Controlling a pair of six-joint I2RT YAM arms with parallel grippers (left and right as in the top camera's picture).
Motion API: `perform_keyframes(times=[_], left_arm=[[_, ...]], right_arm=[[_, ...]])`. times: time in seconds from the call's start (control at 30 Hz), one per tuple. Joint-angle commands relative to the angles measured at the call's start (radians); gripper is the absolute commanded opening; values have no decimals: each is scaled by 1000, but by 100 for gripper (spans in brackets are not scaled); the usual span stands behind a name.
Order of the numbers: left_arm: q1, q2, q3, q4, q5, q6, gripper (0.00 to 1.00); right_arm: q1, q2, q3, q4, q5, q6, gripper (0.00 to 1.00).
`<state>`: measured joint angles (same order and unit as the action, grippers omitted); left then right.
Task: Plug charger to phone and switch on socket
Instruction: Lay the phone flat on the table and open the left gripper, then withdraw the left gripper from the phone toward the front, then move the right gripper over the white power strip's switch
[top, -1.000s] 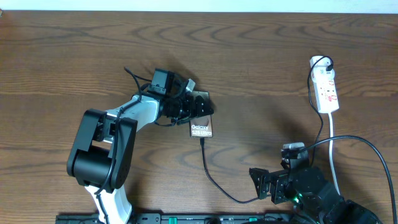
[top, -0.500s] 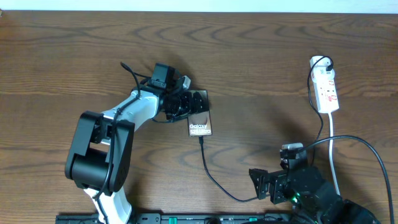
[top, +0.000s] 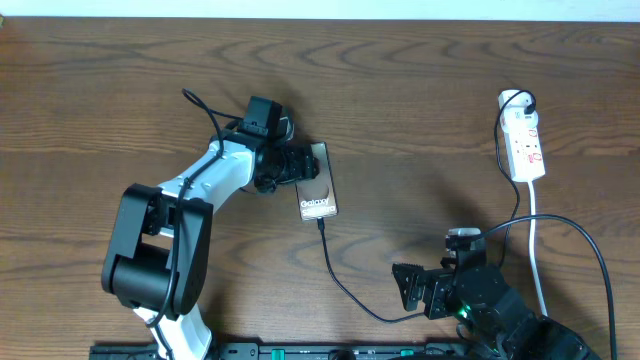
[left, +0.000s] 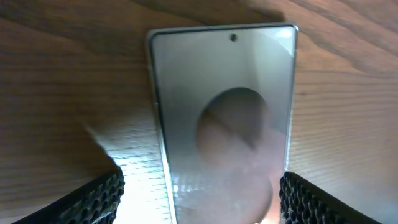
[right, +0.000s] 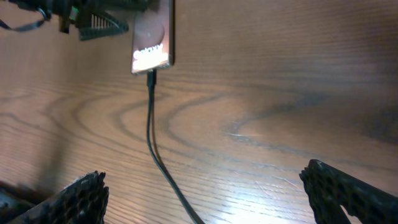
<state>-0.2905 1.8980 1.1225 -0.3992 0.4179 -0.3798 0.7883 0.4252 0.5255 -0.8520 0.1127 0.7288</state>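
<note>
Left gripper spread wide, clamping nothing: the phone lies flat between its fingers, stretching away ahead. Right gripper fully open and empty, the charger running out ahead into the phone's near end. Plugging looks done; next the socket, well beyond the right gripper, needs its switch pressed

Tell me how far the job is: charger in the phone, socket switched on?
Done, it seems: the charger meets the phone at its lower edge, and its plug is in the socket. In hand: the left gripper stands open around the phone. Left: switching the socket on; its state is too small to tell, and the open right gripper is far from it.
</note>
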Motion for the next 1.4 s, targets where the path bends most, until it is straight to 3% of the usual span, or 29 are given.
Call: perform_keyframes(times=[0.0, 0.13, 0.33, 0.47, 0.53, 0.67, 0.9, 1.2, 1.37], left_arm=[[15, 80, -8, -89, -188, 59, 83], [15, -14, 89, -223, -235, 70, 83], [15, -328, 176, -402, -376, 69, 83], [14, -616, 174, -484, -398, 69, 83], [8, -809, 156, -512, -422, 69, 83], [2, -1110, 98, -560, -480, 68, 83], [2, -1435, -40, -601, -486, 18, 83], [2, -1534, -96, -687, -487, 2, 84], [2, -1534, -96, -723, -471, 1, 84]], right_arm=[[-5, -2, -6, 6, 10, 43, 99], [-5, -2, -6, 7, 58, 41, 97], [-5, -2, -6, 7, 177, 41, 47], [-6, -2, -6, 7, 268, 53, 22], [-13, -2, -6, 7, 347, 103, 2], [-54, -2, 20, 7, 419, 161, 1], [-233, 32, 200, -43, 443, 154, 1], [-612, 334, 583, -194, 434, 51, 1], [-836, 597, 827, -290, 261, -2, 1]])
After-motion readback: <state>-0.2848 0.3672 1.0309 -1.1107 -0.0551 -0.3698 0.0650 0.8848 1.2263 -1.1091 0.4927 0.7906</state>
